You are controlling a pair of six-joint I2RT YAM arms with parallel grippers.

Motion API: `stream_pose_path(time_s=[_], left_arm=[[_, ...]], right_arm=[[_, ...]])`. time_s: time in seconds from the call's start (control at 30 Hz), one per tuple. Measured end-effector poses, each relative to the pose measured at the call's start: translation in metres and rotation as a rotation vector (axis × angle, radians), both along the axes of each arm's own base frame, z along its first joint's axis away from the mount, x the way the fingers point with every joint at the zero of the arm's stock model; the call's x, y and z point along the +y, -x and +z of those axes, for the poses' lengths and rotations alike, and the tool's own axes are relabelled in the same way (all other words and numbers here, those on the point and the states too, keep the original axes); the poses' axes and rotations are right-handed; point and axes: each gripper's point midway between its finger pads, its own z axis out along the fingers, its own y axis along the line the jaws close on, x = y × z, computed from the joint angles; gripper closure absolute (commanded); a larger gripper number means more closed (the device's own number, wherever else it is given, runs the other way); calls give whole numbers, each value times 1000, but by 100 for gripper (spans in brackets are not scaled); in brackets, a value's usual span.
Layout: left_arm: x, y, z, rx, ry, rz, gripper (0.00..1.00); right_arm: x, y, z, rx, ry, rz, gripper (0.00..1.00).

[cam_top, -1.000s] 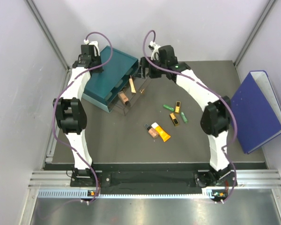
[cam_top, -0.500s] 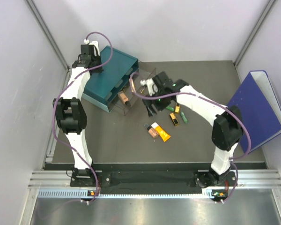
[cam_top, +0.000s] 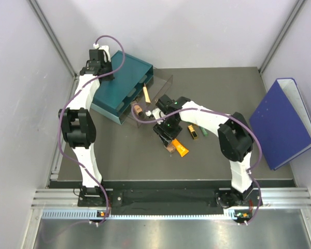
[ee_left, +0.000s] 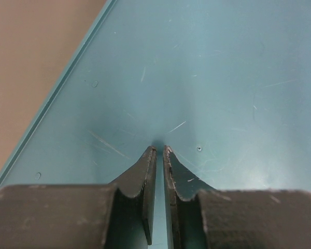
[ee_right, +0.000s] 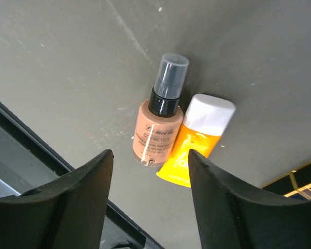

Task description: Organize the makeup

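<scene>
**Hidden or unclear**
- Peach bottle [ee_right: 154, 136]: it is showing plainly to the right wrist camera, but in the top view the right gripper [ee_right: 150, 155] is covering most of it.
- Orange tube [ee_right: 195, 149]: its lower end is being cut off behind a finger in the wrist view.
- Gold-and-black stick [cam_top: 193, 132]: it is lying just beside the right forearm, and the arm is hiding anything under it.
- Gold stick [cam_top: 145, 94] and tan bottle [cam_top: 137, 109]: both are sitting behind clear plastic at the front of the teal drawer box [cam_top: 122, 78]. Which compartment each is in cannot be told.
- Left gripper [ee_left: 159, 151]: its fingers are pressing almost together with only a sliver of a gap and nothing between them. It is pointing at the box's scratched teal top.

**Position relative to hand**
- The right gripper's fingers are spreading wide and gripping nothing.
- The peach bottle is lying flat on the grey table [ee_right: 67, 62], framed between those fingers, with its dark cap pointing away.
- The orange tube, with its white cap, is touching the bottle's side and lying nearer one finger.
- The fingertips are not touching the table.
</scene>
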Motion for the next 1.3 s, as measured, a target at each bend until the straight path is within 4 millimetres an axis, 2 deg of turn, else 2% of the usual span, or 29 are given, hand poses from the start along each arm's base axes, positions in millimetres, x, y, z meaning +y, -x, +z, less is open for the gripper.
stream_pose_path(time_s=[0.1,0.33,0.53,0.67,0.77,0.8,0.83,1.0,1.13,1.23,1.3], left_arm=[[0,0,0,0,3,-4,85],[-3,0,0,0,18,-20,83],[-5,0,0,1,25,-29,82],[-5,0,-1,1,26,-31,82],[-6,0,0,1,27,-32,82],[-6,0,0,1,28,-33,82],[-7,0,0,0,32,-37,82],[-7,0,0,0,34,-39,82],[-10,-1,0,-1,43,-51,82],[-11,-1,0,-1,46,-55,81],[-11,-1,0,-1,45,-55,81]], right_arm=[[0,7,-9,20,28,13,46],[11,14,-13,26,26,14,50],[8,10,-22,-4,80,0,50],[5,11,-48,-16,171,12,51],[8,16,-53,-35,206,31,71],[8,16,-54,-41,213,34,93],[8,17,-54,-45,218,29,100],[4,20,-53,-59,219,42,100],[-10,35,-49,-56,244,90,100],[-12,41,-28,-75,213,133,100],[-7,40,-2,-112,147,154,100]])
